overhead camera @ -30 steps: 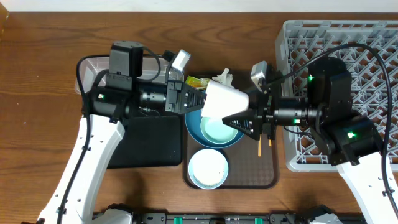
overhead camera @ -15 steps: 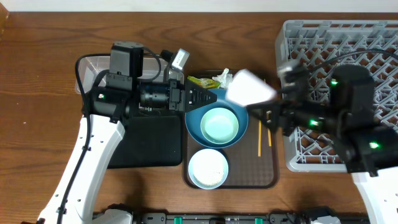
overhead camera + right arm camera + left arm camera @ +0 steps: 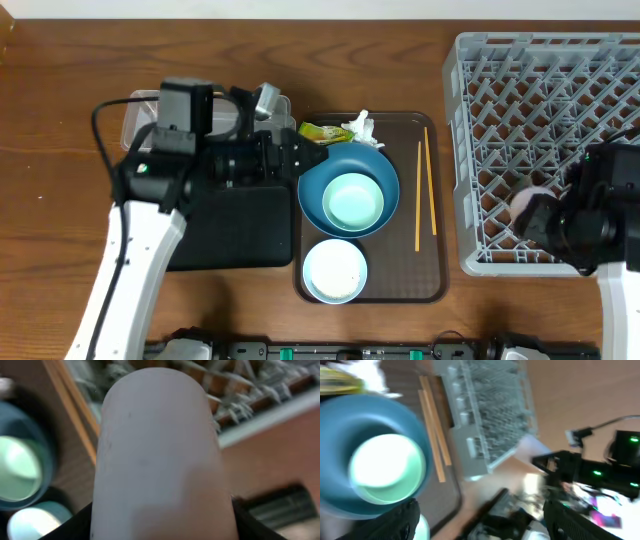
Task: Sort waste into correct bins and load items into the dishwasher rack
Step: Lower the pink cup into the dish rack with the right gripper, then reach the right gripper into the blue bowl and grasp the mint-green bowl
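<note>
My right gripper [image 3: 537,215] is shut on the small pink cup [image 3: 522,203] above the front edge of the grey dishwasher rack [image 3: 540,90]. In the right wrist view the cup [image 3: 155,450] fills the space between the fingers. My left gripper [image 3: 312,158] stands open and holds nothing at the left rim of the blue bowl [image 3: 375,165]. Its fingers [image 3: 395,520] are wide apart. The pale-green bowl [image 3: 353,200] sits inside the blue one. A white bowl [image 3: 334,270] and the chopsticks [image 3: 425,190] lie on the brown tray. The wrapper [image 3: 318,131] and tissue [image 3: 360,125] lie at its back.
The brown serving tray [image 3: 400,285] is in the middle of the table. The black tray [image 3: 240,235] lies to its left. The clear tub [image 3: 138,108] behind it is partly covered by my left arm. The rack fills the right side up to the table edge.
The left gripper has opened and let go of the cup. The right arm has swung the cup from above the brown tray to over the rack's front. The left arm drew back slightly.
</note>
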Controlling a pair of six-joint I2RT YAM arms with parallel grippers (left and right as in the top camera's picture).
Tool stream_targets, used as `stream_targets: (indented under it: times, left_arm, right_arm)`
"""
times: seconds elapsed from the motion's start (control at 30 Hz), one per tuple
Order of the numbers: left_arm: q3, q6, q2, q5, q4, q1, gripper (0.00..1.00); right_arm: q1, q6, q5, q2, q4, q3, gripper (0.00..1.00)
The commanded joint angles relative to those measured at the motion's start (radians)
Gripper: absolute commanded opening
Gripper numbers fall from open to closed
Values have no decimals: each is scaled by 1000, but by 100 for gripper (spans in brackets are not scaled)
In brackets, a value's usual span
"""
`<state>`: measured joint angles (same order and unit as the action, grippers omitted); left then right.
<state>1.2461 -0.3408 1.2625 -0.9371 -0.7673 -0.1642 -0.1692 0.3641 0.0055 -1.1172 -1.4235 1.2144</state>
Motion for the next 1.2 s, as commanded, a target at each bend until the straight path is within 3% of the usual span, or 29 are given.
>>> stream_targets:
  times: [0.0,0.27,0.47,0.6,0.73,0.87,1.0,1.17]
  left_arm:
    - [15,9,-75,248,-50,4,81]
    - [15,63,-172,457,-182,4,83]
    - [15,78,-181,505,-216,4,83]
    - [15,78,-181,505,-217,4,84]
    - [16,105,-184,511,-224,4,88]
    - [69,104,-200,691,-312,4,90]
    - [152,95,-220,900,-399,4,91]
    - [166,57,-251,928,-404,4,90]
  right_arm:
    - [-29,39,79,-58,-5,2,47]
    - [-100,-9,69,-257,-2,-13,48]
    - [-105,-63,17,-388,0,-31,49]
    - [-105,-61,24,-421,35,-40,70]
    - [-102,-47,23,-397,84,-21,74]
    - [-79,-80,15,-312,86,30,76]
    - [-6,-217,-174,-182,150,61,72]
    - [167,-229,-354,-69,304,61,63]
